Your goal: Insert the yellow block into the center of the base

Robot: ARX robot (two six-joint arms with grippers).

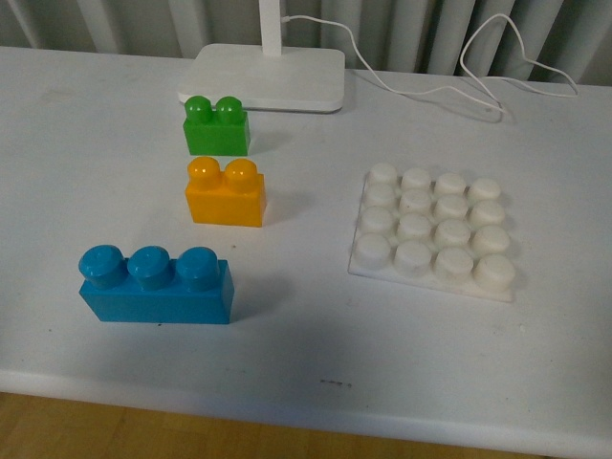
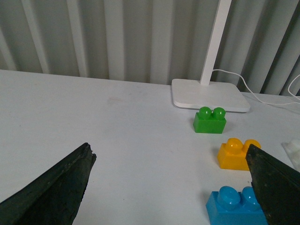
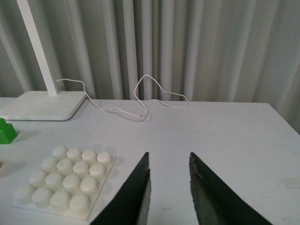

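The yellow block stands on the white table left of centre, between a green brick and a blue three-stud brick. It also shows in the left wrist view. The base, a white studded plate, lies to its right and shows in the right wrist view. Neither arm shows in the front view. My left gripper is open and empty above the table, the bricks beside one finger. My right gripper is partly open and empty, beside the base.
A white lamp foot with its pole stands at the back behind the green brick. Its cord trails across the back right. The table's front edge runs along the bottom. A pleated curtain hangs behind.
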